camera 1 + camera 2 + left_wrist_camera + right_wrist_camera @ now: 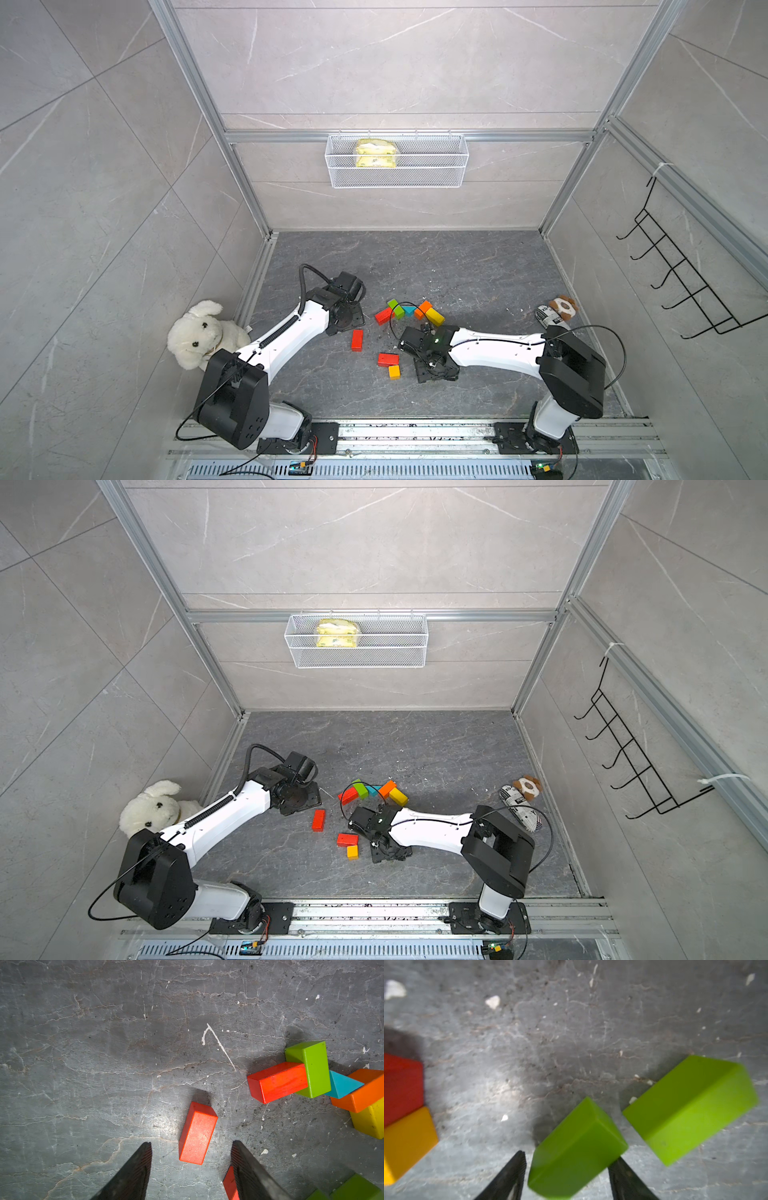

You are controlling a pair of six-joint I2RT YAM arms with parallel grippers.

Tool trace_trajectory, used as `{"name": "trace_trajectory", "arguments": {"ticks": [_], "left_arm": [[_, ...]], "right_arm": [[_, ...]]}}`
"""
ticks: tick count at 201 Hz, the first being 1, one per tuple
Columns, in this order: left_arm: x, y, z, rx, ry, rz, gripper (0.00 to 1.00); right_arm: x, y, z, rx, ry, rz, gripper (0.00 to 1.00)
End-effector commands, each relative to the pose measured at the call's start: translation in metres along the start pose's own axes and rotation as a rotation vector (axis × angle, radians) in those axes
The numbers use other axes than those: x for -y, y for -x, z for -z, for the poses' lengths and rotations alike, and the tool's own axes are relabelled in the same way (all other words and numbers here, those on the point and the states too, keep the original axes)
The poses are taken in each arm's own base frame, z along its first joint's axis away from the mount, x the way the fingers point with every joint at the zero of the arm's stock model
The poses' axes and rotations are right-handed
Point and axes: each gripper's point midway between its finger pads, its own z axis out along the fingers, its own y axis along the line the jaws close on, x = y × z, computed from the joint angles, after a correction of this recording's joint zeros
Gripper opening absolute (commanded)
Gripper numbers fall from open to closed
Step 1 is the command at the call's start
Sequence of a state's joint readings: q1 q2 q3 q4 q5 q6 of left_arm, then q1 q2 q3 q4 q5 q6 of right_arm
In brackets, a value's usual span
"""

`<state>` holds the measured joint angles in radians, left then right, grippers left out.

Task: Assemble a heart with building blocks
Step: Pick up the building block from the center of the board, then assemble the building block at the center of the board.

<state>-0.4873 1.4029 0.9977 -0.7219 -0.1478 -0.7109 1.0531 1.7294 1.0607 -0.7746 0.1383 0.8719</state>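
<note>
- Five glossy wooden building blocks sit touching in a shallow arc near the middle of the dark grey stone-look tabletop [457, 266]. They are a red oblong [383, 316], a green oblong [397, 309], a teal triangle [409, 310], an orange oblong [423, 308] and a yellow oblong [435, 316]. Together they make the top of an unfinished heart [374, 790].
- A second red oblong [197, 1132] lies alone, nearer the robot. The spread fingers of the left gripper [191, 1142] hover higher than the block. They do not touch it, and that gripper holds nothing.
- A third red oblong [388, 359] touches a yellow-orange cube [394, 371], nearer again.
- The right gripper [571, 1156] stands parted astride a lime-green oblong [577, 1147]. A sliver of tabletop shows beside one finger, so the block is not clamped.
- A second lime-green oblong [691, 1109] lies just beside it.
- A white plush dog [199, 332] sits at the left edge and a small brown plush toy [563, 306] at the right.
- A white wire basket [436, 170] hangs on the back wall.
</note>
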Motion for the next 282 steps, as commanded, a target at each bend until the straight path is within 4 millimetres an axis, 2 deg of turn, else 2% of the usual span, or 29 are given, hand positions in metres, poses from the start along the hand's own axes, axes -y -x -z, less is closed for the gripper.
{"name": "trace_trajectory", "arguments": {"ticks": [1,14,26,37,48,63,96,117,133,144,149,164,177,206,222,237,254,282], "left_arm": [[0.008,0.006,0.006,0.013,-0.038,-0.026,0.64],[0.009,0.008,0.006,0.016,-0.039,-0.029,0.64],[0.009,0.009,0.005,0.015,-0.038,-0.034,0.64],[0.009,0.009,0.004,0.012,-0.035,-0.033,0.63],[0.01,0.009,0.003,0.009,-0.036,-0.032,0.63],[0.009,0.008,0.0,0.007,-0.033,-0.023,0.62],[0.001,0.003,-0.009,0.001,-0.044,0.045,0.61],[-0.004,-0.001,-0.015,-0.012,-0.058,0.097,0.6],[-0.009,-0.004,-0.016,-0.01,-0.06,0.119,0.6],[-0.011,-0.005,-0.015,-0.008,-0.062,0.129,0.6],[-0.011,-0.005,-0.015,-0.009,-0.062,0.128,0.6],[-0.014,-0.006,-0.016,-0.01,-0.058,0.128,0.6],[-0.017,-0.008,-0.018,-0.018,-0.049,0.128,0.6],[-0.021,-0.009,-0.019,-0.02,-0.044,0.13,0.6],[-0.024,-0.008,-0.019,-0.019,-0.041,0.134,0.6],[-0.026,-0.007,-0.019,-0.017,-0.038,0.137,0.6],[-0.026,-0.006,-0.019,-0.015,-0.039,0.138,0.6],[-0.025,-0.006,-0.02,-0.017,-0.041,0.14,0.6]], "right_arm": [[-0.004,0.009,-0.004,0.004,0.017,-0.017,0.66],[-0.005,0.01,-0.002,0.007,0.022,-0.009,0.56],[-0.005,0.012,-0.001,0.011,0.02,0.004,0.36],[-0.004,0.014,0.0,0.013,0.006,0.026,0.23],[-0.007,0.019,0.003,0.024,0.003,0.067,0.15],[-0.019,0.03,0.011,0.055,0.044,0.154,0.09],[-0.078,0.059,0.028,0.089,0.193,0.423,0.08],[-0.101,0.076,0.016,0.075,0.185,0.486,0.06],[-0.11,0.088,0.006,0.07,0.16,0.489,0.06],[-0.112,0.096,0.001,0.077,0.136,0.479,0.11],[-0.113,0.098,-0.001,0.077,0.128,0.476,0.15],[-0.113,0.103,-0.002,0.088,0.109,0.462,0.35],[-0.113,0.104,0.001,0.093,0.115,0.453,0.42],[-0.108,0.094,0.001,0.081,0.141,0.436,0.49],[-0.105,0.091,-0.002,0.076,0.142,0.433,0.47],[-0.102,0.093,-0.002,0.086,0.142,0.42,0.33],[-0.099,0.102,-0.001,0.098,0.148,0.407,0.23],[-0.098,0.116,0.001,0.104,0.172,0.414,0.18]]}}
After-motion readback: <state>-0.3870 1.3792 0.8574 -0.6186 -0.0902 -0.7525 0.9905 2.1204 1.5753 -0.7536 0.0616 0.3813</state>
